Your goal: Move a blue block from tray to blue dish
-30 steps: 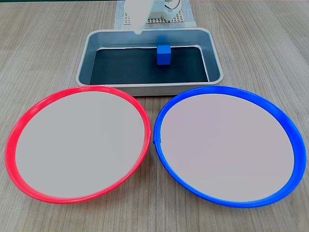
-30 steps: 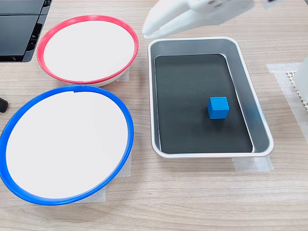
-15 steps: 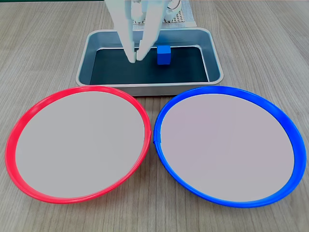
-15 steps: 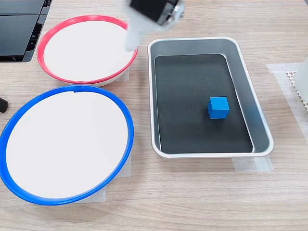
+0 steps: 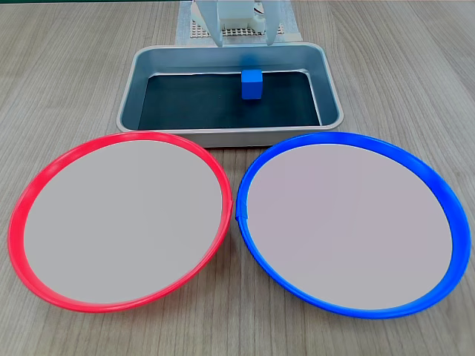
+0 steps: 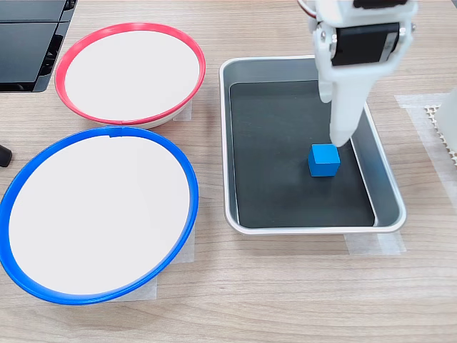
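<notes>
Change since earlier frames: gripper (image 6: 341,136) has swung from over the red-rimmed side across the tray; in the second exterior view its tip now hangs at the blue block's upper right corner. Nothing else has shifted.
Table (image 5: 67,81): wood-grain surface carrying tray and both dishes.
Blue dish (image 5: 445,196): nearest the camera on the first exterior view's right, empty, pale centre bare. Touches the red dish's rim at their inner edges.
Red dish (image 5: 22,208): same size, on the first exterior view's left, empty.
Tray (image 6: 389,187): beyond the dishes in the first exterior view; on the second exterior view's right, its long side running top to bottom there.
Arm: white housing enters from the top of the second exterior view; in the first exterior view its two fingers show at the top edge, fingertips in view.
Gripper state: one tapering white finger seen edge-on in the second exterior view; the first shows two fingers with a clear gap between them, so it is open. Not holding anything; the block stands free.
Blue block (image 6: 323,159): sits flat on the tray's black floor, towards the tray's right wall in the second exterior view. A cube, so no long axis to align with.
Key relation: block lies just below and slightly left of the fingertip in the second exterior view, near but apart from it.
Judgement: approach step; task barely begun. Next move likely calls for a small shift to centre over the block, then a descent. Risk: the tip may nudge the block.
</notes>
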Motion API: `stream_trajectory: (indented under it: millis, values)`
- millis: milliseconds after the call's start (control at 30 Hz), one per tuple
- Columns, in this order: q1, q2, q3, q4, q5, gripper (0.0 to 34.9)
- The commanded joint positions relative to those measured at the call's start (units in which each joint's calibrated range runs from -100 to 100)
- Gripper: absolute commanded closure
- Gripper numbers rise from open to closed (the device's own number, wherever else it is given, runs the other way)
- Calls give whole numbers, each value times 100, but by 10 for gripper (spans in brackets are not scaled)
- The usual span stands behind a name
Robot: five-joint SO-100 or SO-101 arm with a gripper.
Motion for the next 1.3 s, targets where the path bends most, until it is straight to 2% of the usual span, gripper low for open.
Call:
stream_trajectory:
  millis: [0,367,733,800,967,1033,1133,1167,1200,1267]
  values:
    - [-144,63,307,-376,-54,99]
    - [-398,464,1208,-1309,-59,111]
    - [-549,703,1281,-1911,0,154]
    - [-577,746,1281,-1969,10,182]
    - [-605,737,1335,-2035,34,307]
    - [-605,703,1317,-1936,54,346]
    - [-624,643,1044,-1350,34,346]
    - [-662,626,780,-937,-5,346]
    - [-765,626,206,-318,-200,346]
    - [-916,635,-331,37,-513,346]
